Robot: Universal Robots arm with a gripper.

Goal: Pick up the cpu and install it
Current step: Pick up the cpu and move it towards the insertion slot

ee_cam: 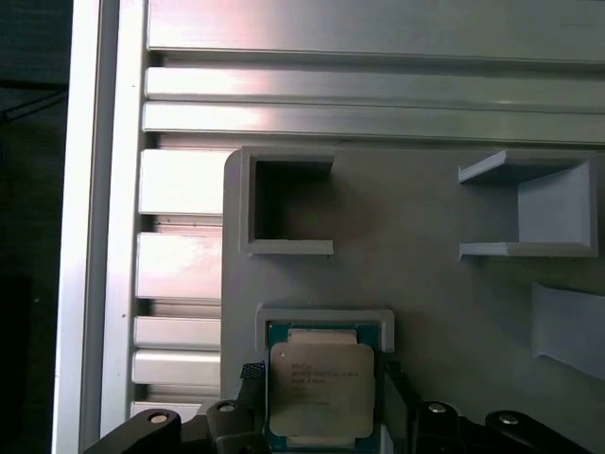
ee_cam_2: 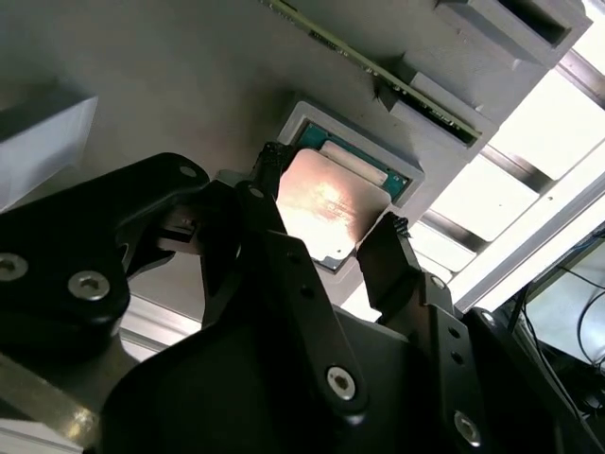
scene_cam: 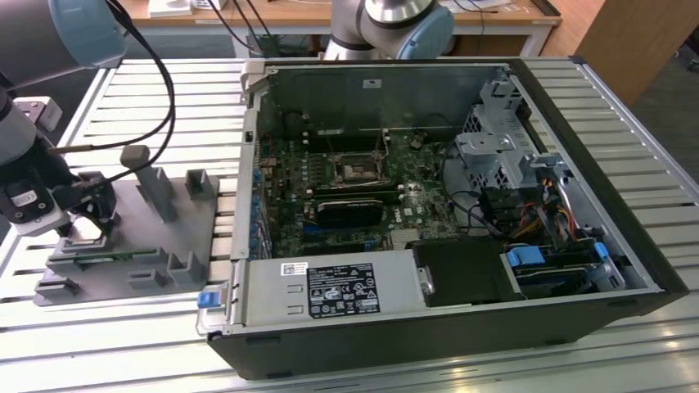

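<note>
Low over the fixture plate [scene_cam: 137, 233], near its edge at the exterior view's left: gripper [scene_cam: 82, 232] on the arm [scene_cam: 22, 155], black cable [scene_cam: 166, 98] looping high above the plate.

Spread jaws, one of the fingers [ee_cam_2: 392, 260] off each of two opposite edges of the cpu [ee_cam_2: 326, 208], close beside, no pressing seen.

Cpu [ee_cam: 321, 397] flat in a shallow, pale-rimmed nest [ee_cam: 326, 315] raised on the plate, silvery lid up, green board edge showing; thin rim, little slack. Gripper [ee_cam: 321, 374] astride it in both wrist views [ee_cam_2: 331, 194].

Nest just inside the plate's edge, bare table slats [ee_cam: 180, 180] beyond. Square open-sided pocket [ee_cam: 288, 203] near the nest, flat plate between them.

Green memory stick [ee_cam_2: 378, 71] on edge in slots just beside the nest.

Toward the exterior view's right on the plate: upright posts [scene_cam: 153, 184], apart from the gripper, open air above.

Just beside the plate's right edge: open computer case [scene_cam: 382, 348]. Black socket [scene_cam: 355, 170] on the board inside, well apart from the plate, uncovered from above, case walls all around.
</note>
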